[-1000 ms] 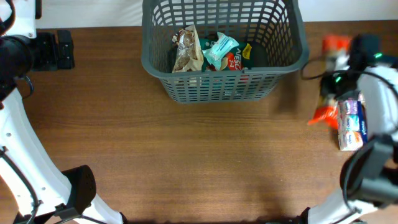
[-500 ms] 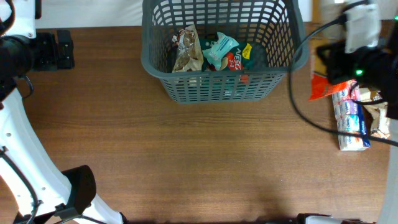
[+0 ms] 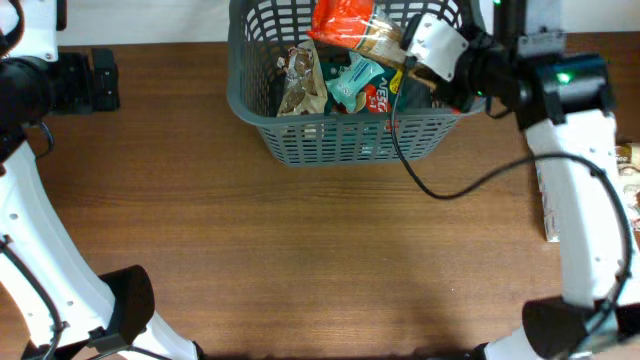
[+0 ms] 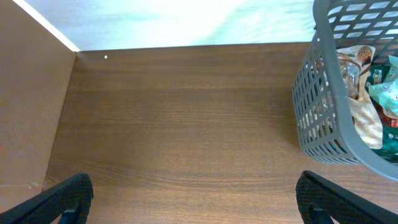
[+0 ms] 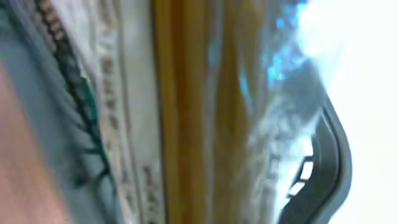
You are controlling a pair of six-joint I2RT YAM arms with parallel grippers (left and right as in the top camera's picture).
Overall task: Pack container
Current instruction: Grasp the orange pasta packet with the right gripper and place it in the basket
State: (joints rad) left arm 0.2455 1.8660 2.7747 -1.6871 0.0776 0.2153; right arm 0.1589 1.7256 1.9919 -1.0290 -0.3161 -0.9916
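I'm running what looks like a robot lab bench, not a home or a shop. Two white machine arms, the left arm (image 3: 30, 230) and the right arm (image 3: 580, 190), stand at a brown wood-look table (image 3: 300, 260), and a loose black cable (image 3: 437, 196) hangs from the right one. A plain white backdrop (image 4: 186, 22) and a brown side board (image 4: 31, 124) box the space in. The shopping basket (image 3: 350, 148) with snack packs (image 3: 352, 82) and the orange pack (image 3: 340, 20) at the right arm read to me as test props
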